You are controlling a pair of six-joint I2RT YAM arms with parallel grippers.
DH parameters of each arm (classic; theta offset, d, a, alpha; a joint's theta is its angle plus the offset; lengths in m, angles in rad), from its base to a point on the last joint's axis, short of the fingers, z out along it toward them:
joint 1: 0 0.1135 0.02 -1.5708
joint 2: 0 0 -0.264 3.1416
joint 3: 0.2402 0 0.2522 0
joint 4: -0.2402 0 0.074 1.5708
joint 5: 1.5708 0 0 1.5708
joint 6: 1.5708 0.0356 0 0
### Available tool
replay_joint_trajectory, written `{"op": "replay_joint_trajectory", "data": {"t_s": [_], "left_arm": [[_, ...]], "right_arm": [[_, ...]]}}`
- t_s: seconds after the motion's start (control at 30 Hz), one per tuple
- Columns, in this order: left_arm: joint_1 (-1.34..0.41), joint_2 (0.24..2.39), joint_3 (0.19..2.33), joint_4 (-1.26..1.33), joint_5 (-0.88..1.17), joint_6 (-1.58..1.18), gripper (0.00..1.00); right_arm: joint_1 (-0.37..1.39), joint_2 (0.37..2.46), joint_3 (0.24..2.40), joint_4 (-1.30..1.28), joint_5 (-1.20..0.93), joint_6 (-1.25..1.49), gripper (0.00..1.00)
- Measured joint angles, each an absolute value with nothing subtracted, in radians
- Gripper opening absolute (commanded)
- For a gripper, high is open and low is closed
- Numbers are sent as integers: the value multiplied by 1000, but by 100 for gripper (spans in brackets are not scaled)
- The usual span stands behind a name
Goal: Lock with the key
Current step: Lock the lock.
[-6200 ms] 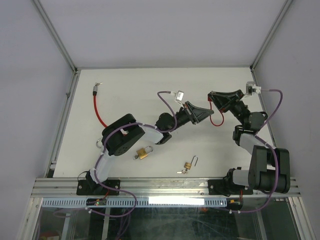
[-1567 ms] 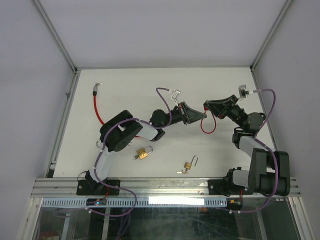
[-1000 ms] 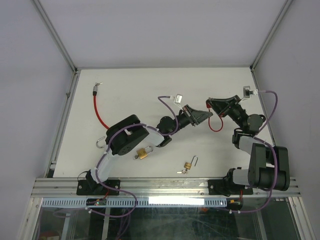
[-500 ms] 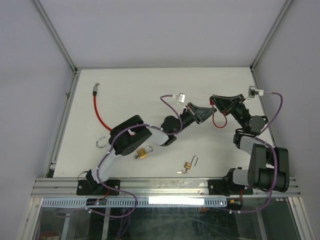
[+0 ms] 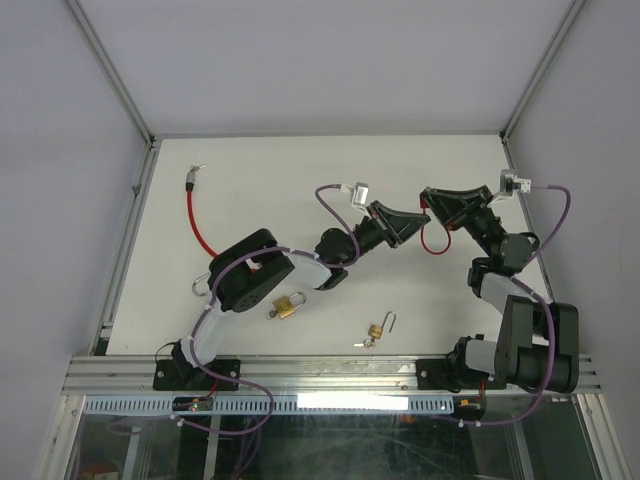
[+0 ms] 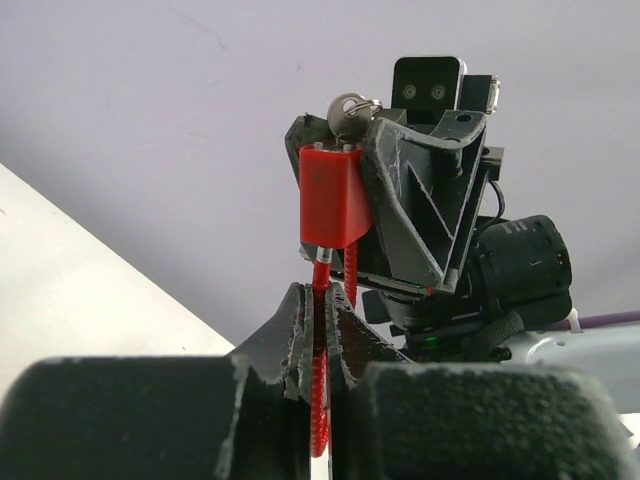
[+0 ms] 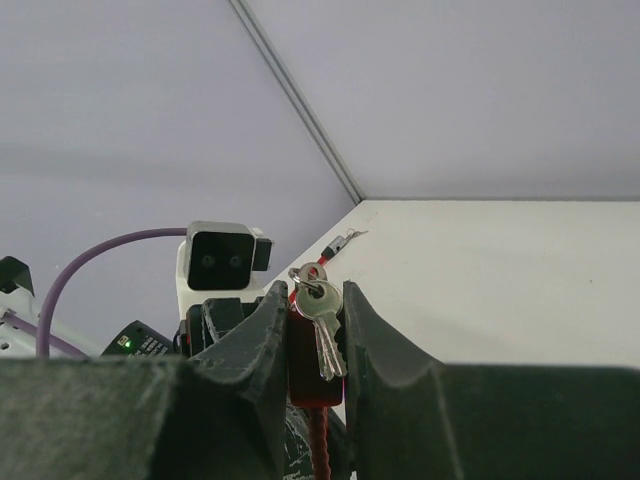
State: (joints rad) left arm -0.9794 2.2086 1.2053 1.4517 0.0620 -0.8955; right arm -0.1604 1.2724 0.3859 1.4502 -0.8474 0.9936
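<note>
Start at your left: a stretch of red line point(image 5: 196, 215) lies on the table point(image 5: 300, 170), well apart from the work. Nearer the arm bases sit a brass padlock point(image 5: 287, 305) and a second padlock point(image 5: 378, 328). That red line does not join the piece you hold.

Your left gripper point(image 6: 318, 318) is clenched on the cable point(image 6: 320, 272), just below where it enters the red lock body point(image 6: 335, 195). From the left wrist view the body stands straight above those jaws, its long axis in line with the cable.

The key point(image 6: 346, 115) sits at the far end of the body, opposite the cable, so the whole body lies between your left jaws and the key.

Further right, your right gripper point(image 7: 316, 318) is grasping the lock body across its sides, and the key shows between its fingertips. In the right wrist view the key hangs from its ring with the blade pointing down the face of the body, toward the cable and parallel to the body's long axis. I judge that blade is not in the lock. I can't see the keyhole.

The right fingers are nearer the key, but both jaws are full. The left looks the easier one to free, since the right carries the body.
</note>
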Motion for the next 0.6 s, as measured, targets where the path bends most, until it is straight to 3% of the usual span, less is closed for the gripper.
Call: {"op": "replay_joint_trajectory", "data": {"t_s": [0.6], "left_arm": [[-955,2223,1317,1424,169,-772,0]], "right_arm": [[-159,1251,421,1470,-822,993,0]]}}
